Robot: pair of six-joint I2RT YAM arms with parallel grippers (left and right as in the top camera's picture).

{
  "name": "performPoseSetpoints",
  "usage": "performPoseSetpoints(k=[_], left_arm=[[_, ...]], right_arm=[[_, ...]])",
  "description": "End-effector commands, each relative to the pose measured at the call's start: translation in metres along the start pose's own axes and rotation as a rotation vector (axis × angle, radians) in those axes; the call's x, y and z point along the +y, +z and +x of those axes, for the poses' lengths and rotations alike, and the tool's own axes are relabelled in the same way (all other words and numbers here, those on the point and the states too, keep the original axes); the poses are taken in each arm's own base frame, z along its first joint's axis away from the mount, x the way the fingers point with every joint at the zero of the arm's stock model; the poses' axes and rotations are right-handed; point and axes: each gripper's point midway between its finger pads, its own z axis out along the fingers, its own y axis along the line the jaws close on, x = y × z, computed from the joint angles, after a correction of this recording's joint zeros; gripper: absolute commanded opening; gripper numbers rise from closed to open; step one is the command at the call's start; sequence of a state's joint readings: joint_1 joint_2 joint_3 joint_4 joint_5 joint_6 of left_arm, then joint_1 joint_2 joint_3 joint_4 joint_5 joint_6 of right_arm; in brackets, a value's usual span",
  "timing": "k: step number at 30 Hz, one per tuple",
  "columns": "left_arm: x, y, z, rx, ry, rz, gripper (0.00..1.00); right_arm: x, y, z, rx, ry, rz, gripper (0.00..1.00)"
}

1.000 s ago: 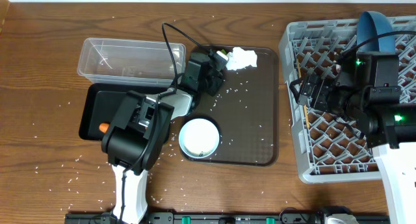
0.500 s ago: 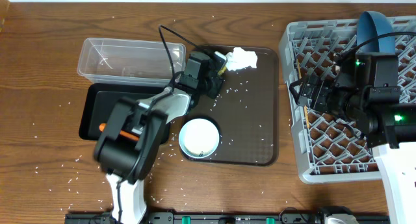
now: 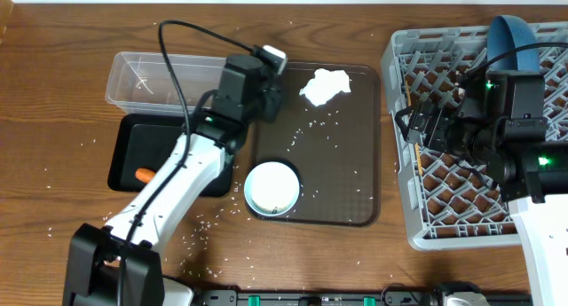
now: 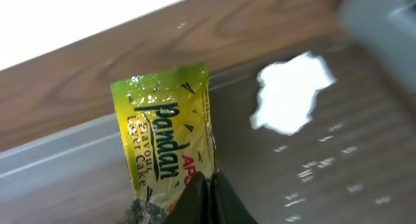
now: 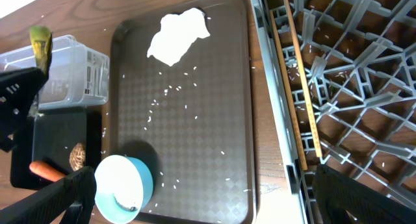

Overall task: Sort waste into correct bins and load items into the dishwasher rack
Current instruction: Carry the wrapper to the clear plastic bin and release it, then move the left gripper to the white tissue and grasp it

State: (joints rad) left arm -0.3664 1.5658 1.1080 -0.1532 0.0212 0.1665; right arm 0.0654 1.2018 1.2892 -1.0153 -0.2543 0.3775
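Left wrist view: the left gripper (image 4: pixel 209 191), which snapped shut a moment ago, now pinches the wrapper (image 4: pixel 162 136) by its lower end and has lifted it off the brown tray (image 4: pixel 364 185). The tissue (image 4: pixel 289 94) that lay beside it stays behind. From overhead, the left arm has swung away from the tray's top corner and reaches toward the right end of the tub (image 3: pixel 120 89). The black tray (image 3: pixel 124 160) just in front already holds the carrot stick (image 3: pixel 142 175). The pick looks done, and dropping the wrapper into a bin is likely next. The tissue, scattered rice (image 3: pixel 324 129) and a cup (image 3: pixel 272 187) still wait on the brown tray. Farther right, the right gripper (image 5: pixel 198 185) hangs wide and empty over the left edge of the rack (image 3: pixel 399 120), unmoved. A blue plate (image 3: pixel 515 31) stands at the rack's far side. Rice also speckles the dark wood table (image 3: pixel 53 93). Beyond its far edge only a bright blank band shows.
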Motion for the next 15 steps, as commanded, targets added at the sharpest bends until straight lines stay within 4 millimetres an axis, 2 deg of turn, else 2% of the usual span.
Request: performPoseSetpoints(k=[1,4,7,9,12,13,14,15], left_arm=[[0.035,0.003,0.015,0.067,0.194,-0.094,0.06],[0.058,0.002,0.022,0.101,0.304,-0.123,0.06],[0.081,0.000,0.026,0.109,0.276,-0.152,0.06],[0.084,0.000,0.030,0.105,0.253,-0.111,0.06],[0.075,0.000,0.031,0.086,0.263,-0.020,0.08],[0.074,0.000,0.031,0.081,0.262,-0.016,0.11],[0.074,-0.001,0.029,0.077,0.263,-0.017,0.24],[0.073,-0.001,0.027,0.070,0.265,-0.017,0.31]], right_arm=[[-0.005,-0.003,-0.005,-0.016,0.001,0.005,0.99],[-0.005,-0.003,-0.005,-0.016,0.001,0.005,0.99],[-0.005,-0.003,-0.005,-0.016,0.001,0.005,0.99],[-0.005,-0.003,-0.005,-0.016,0.001,0.005,0.99],[-0.005,-0.003,-0.006,-0.018,0.000,0.004,0.99],[-0.005,-0.003,-0.006,-0.018,0.000,0.004,0.99],[-0.005,-0.003,-0.006,-0.018,0.000,0.004,0.99],[-0.005,-0.003,-0.005,-0.017,0.000,0.004,0.99]])
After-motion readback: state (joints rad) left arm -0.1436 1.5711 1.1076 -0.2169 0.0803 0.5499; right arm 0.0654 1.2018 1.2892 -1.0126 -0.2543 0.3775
